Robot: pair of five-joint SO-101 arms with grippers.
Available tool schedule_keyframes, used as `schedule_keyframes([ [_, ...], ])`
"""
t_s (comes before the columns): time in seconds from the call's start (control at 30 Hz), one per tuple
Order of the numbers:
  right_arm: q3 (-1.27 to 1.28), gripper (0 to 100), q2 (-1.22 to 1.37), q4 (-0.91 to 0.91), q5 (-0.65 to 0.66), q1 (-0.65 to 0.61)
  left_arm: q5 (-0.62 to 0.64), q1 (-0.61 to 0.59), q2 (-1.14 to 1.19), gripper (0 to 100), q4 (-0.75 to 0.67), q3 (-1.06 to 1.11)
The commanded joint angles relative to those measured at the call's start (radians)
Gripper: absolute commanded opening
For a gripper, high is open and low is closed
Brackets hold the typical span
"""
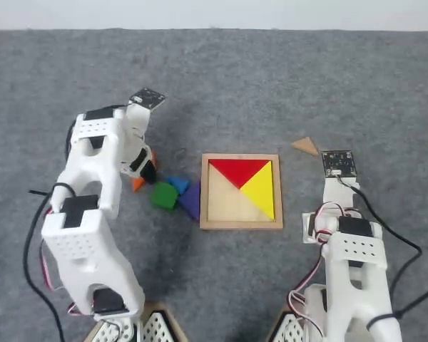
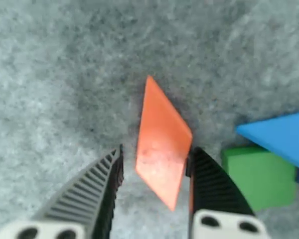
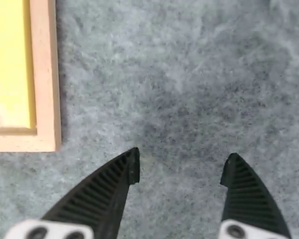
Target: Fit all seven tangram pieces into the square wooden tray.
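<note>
The left gripper point(image 2: 157, 152) is held open, its jaws set either side of the orange piece point(image 2: 162, 144), which lies flat on the grey carpet point(image 2: 65, 59). One jaw seems to touch the piece's edge, while a gap is seen at the other, so nothing is gripped yet.

Because the piece is thin and its sides are slanted, an uneven close is judged likely to twist it or squeeze it out sideways. The soft carpet may also let the fingertips ride over its edge rather than clamp it. The green piece point(image 2: 259, 174) and the blue piece point(image 2: 279, 134) lie just beside one jaw, so they could be nudged or caught during the close or the lift.

The right gripper point(image 3: 182, 159) is likewise open, with nothing between its jaws, over bare carpet near a corner of the wooden tray point(image 3: 45, 74).

In the tray, a red triangle point(image 1: 237, 169) and a yellow triangle point(image 1: 260, 191) are seated. The tray appears unfixed, so it could be shifted if a piece is pressed against its rim. A purple piece point(image 1: 191, 199) lies just beside the tray.
</note>
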Motion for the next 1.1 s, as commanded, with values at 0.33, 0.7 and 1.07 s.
schedule_keyframes([
  [0.33, -0.008, 27.0, -0.033, -0.016, 0.000, 0.013, -0.008, -0.032, -0.173, 19, 0.040, -0.054],
  [0.7, -0.008, 27.0, -0.033, -0.018, 0.000, 0.013, -0.008, 0.055, -0.262, 19, -0.115, 0.234],
  [1.07, -0.008, 27.0, -0.033, -0.015, 0.000, 0.013, -0.014, -0.005, -0.261, 19, -0.144, 0.217],
])
